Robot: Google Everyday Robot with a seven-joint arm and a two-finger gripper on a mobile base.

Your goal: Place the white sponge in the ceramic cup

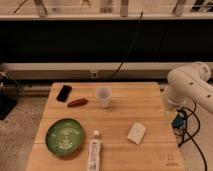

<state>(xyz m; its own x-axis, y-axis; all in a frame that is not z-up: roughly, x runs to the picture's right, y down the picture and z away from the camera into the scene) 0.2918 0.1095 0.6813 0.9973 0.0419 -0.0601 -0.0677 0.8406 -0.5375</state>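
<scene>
The white sponge [136, 132] lies flat on the wooden table [120, 117], right of centre and towards the front. The ceramic cup [103, 96] stands upright near the table's middle back, apart from the sponge. My white arm [190, 85] bends in from the right, and my gripper [178, 119] is raised beside the table's right edge, well to the right of the sponge. It holds nothing and touches neither thing.
A green round plate [65, 136] sits at the front left, with a long white tube [94, 150] just right of it. A black phone [63, 93] and a reddish-brown sausage-like object [77, 102] lie at the back left. Cables [192, 135] hang off the right side.
</scene>
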